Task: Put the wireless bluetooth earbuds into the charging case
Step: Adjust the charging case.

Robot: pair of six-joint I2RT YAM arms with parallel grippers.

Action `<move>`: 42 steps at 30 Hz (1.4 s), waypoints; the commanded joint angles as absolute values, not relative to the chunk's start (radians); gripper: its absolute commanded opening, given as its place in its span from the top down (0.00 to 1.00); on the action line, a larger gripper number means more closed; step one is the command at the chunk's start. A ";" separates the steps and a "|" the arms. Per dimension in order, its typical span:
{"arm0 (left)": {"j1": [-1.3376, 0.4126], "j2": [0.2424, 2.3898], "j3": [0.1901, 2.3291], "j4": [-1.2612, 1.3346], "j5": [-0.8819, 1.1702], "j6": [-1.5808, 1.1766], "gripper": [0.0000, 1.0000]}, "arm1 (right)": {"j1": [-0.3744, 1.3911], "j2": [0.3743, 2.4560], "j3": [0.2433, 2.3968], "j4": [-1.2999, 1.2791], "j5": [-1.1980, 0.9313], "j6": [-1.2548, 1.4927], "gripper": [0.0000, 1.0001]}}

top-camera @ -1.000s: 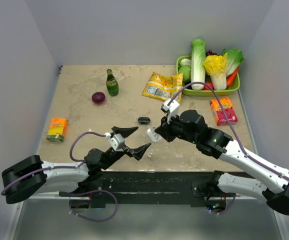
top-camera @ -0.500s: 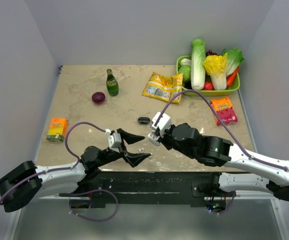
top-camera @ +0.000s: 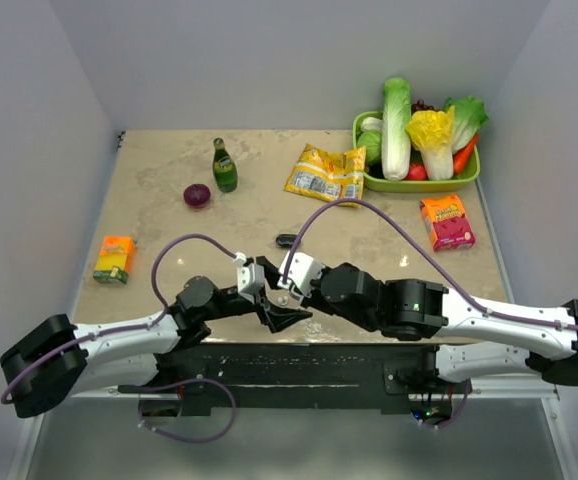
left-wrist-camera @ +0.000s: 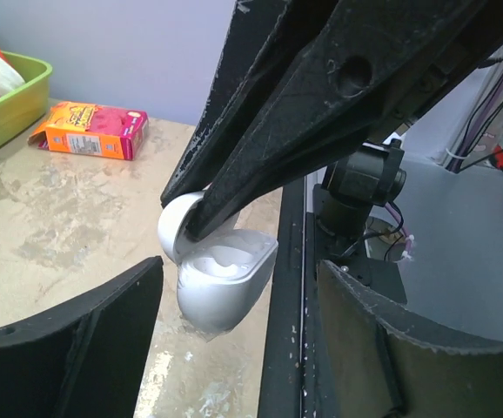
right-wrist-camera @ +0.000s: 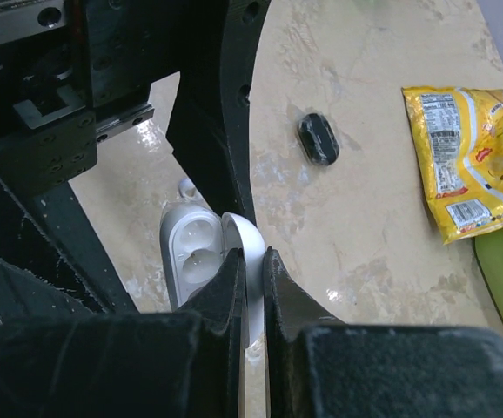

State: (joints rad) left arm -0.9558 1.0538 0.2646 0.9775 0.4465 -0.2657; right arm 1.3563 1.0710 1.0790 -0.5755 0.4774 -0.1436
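Observation:
The charging case [right-wrist-camera: 191, 248] is white, with its lid flipped open and two empty wells showing. My right gripper [right-wrist-camera: 253, 252] is shut on the upright lid and holds the case high over the table near the front edge. In the left wrist view the case [left-wrist-camera: 221, 279] hangs under the right gripper's dark fingers [left-wrist-camera: 321, 104]. My left gripper [left-wrist-camera: 238, 292] is open, one jaw on each side of the case body, with gaps showing. A tiny white earbud [right-wrist-camera: 184, 185] lies on the table just beyond the case. In the top view both grippers meet at the case [top-camera: 285, 297].
A small black object [top-camera: 287, 240] lies just behind the grippers. Farther back are a yellow snack bag [top-camera: 326, 172], a green bottle [top-camera: 224, 166] and a red onion [top-camera: 197, 195]. An orange box [top-camera: 115, 259] sits left, a pink box [top-camera: 446, 221] right, and a green vegetable tray [top-camera: 419, 186] back right.
My right arm has carried the case left and toward the near edge. My left gripper has swung right to meet it, and its jaws have narrowed around the case body.

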 commanded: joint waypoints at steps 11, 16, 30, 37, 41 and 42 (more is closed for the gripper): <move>-0.951 1.104 0.321 0.974 0.503 -0.235 0.51 | 1.373 1.074 1.098 -0.546 0.489 -0.163 1.00; -0.951 1.103 0.327 0.977 0.495 -0.242 0.39 | 1.373 1.081 1.097 -0.541 0.491 -0.163 1.00; -0.951 1.108 0.322 0.994 0.515 -0.235 0.77 | 1.374 1.083 1.095 -0.532 0.483 -0.161 1.00; -0.951 1.115 0.318 1.006 0.505 -0.244 0.61 | 1.374 1.078 1.092 -0.534 0.483 -0.156 1.00; -0.951 1.117 0.310 1.020 0.497 -0.249 0.56 | 1.374 1.078 1.092 -0.534 0.485 -0.155 1.00; -0.951 1.117 0.311 1.019 0.494 -0.250 0.55 | 1.376 1.075 1.092 -0.534 0.485 -0.155 1.00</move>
State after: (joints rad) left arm -0.9554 1.1145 0.2913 0.9565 0.5041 -0.2501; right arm 1.3739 1.0927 1.0786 -0.5678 0.4782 -0.1680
